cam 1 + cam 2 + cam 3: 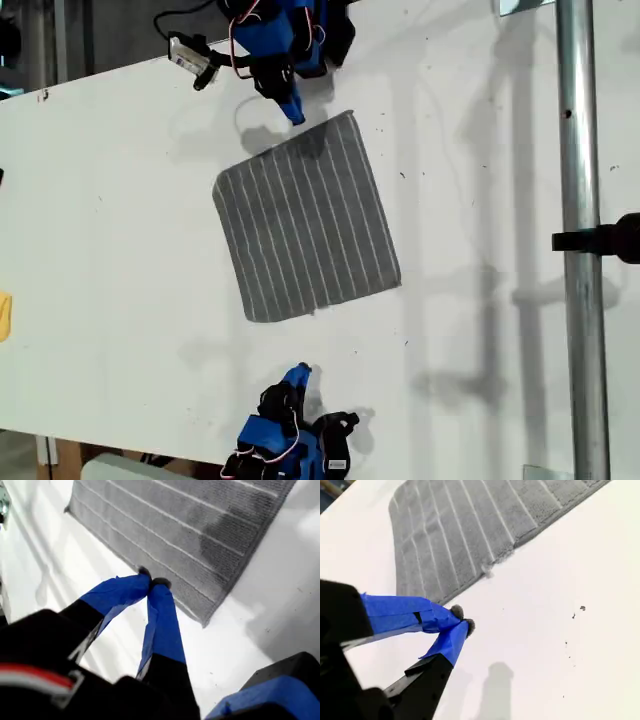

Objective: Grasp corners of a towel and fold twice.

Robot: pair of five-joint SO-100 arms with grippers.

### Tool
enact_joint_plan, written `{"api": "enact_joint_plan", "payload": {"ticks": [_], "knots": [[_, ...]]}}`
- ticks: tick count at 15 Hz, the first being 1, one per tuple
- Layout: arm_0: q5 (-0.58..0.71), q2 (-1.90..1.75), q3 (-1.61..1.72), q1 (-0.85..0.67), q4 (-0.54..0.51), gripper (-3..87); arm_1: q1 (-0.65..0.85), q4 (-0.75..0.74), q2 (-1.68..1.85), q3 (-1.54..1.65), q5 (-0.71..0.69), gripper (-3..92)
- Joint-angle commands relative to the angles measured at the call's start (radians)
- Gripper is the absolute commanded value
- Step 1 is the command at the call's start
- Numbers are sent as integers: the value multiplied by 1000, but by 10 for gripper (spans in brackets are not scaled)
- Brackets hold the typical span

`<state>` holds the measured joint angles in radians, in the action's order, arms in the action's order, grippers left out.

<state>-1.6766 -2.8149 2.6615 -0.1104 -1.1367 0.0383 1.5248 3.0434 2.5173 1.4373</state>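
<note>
A grey towel (305, 215) with thin white stripes lies flat and unfolded on a white tabletop (120, 220), seen from overhead in the exterior view. It sits near the middle of the tabletop, turned slightly so that its edges run at an angle to the picture's edges. All four rounded corners are in view and none is lifted.

My first claw (295, 115), wrapped in blue tape, reaches in from the top of the exterior view. Its tip is just beside the towel's upper edge and throws a dark shadow on the cloth. In the first wrist view my first claw (152, 583) has its two tips pressed together with nothing between them, poised over the towel's (190, 525) edge. It does not touch the cloth.

My second claw (302, 373) comes in from the bottom of the exterior view, apart from the towel's lower edge. In the second wrist view my second claw (463, 620) is also closed and empty, over bare tabletop near the towel (460, 525).

A metal pole (580, 250) runs down the exterior view's right
</note>
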Motion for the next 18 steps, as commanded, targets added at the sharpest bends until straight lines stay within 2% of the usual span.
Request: {"api": "enact_joint_plan", "payload": {"ticks": [1, 4, 7, 10, 11, 12, 13, 15, 18], "knots": [[44, 367, -368, 49, 14, -30, -80, 83, -238, -291, 12, -3], [83, 673, -736, 114, -80, -30, -153, 344, -492, -669, 12, -3], [107, 884, -1014, 169, -166, -30, -215, 506, -653, -914, 9, -3], [120, 1000, -1172, 210, -213, -30, -264, 514, -738, -963, -48, -3], [133, 1020, -1190, 221, -215, -29, -279, 514, -739, -954, -49, 32], [132, 1031, -1200, 230, -225, -29, -287, 514, -738, -925, -44, 136], [132, 1039, -1200, 236, -227, -28, -287, 514, -735, -861, -32, 195], [126, 1052, -1198, 247, -232, -26, -311, 497, -736, -709, 34, 250], [118, 1071, -1200, 256, -232, -27, -380, 279, -577, -360, 150, 274]]}}
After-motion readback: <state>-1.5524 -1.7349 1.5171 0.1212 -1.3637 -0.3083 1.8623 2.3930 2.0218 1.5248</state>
